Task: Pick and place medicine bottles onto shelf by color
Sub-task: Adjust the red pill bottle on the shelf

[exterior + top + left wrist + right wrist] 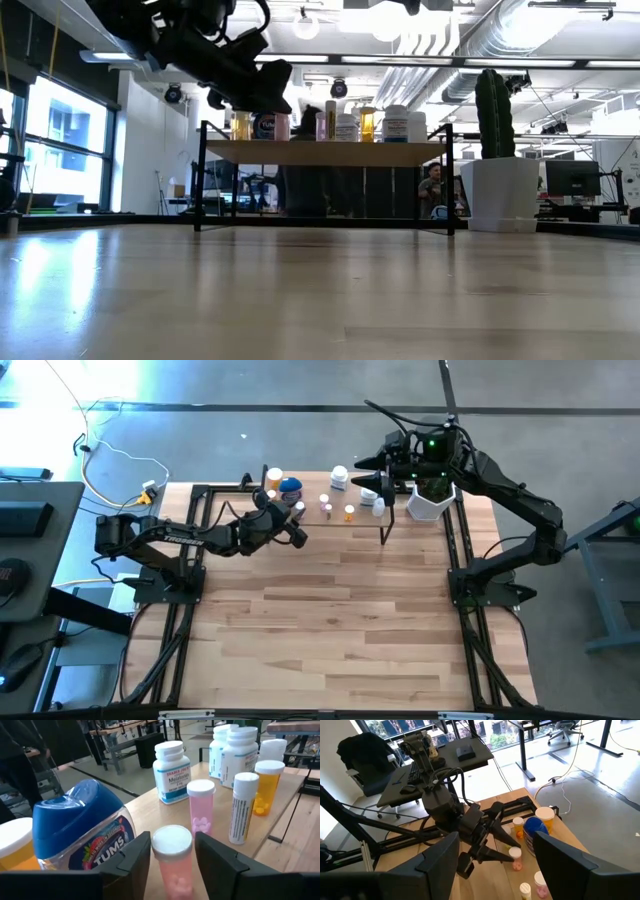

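Left hand [172, 865]: fingers spread either side of pink bottle [172, 857] on shelf [150, 810], not clamped. Advice: retreat straight, avoiding blue-lidded jar [80, 832]. Right hand [495, 857]: released, hovering.

Bright light comes in from the windows [60, 150] on my left. The table [320, 290] shines there. My near fingers [125, 862] look blurry.

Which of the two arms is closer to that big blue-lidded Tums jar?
The left. Its gripper straddles a pink bottle right beside the blue-lidded jar. The right gripper hovers open over the shelf's far end, near the plant pot.
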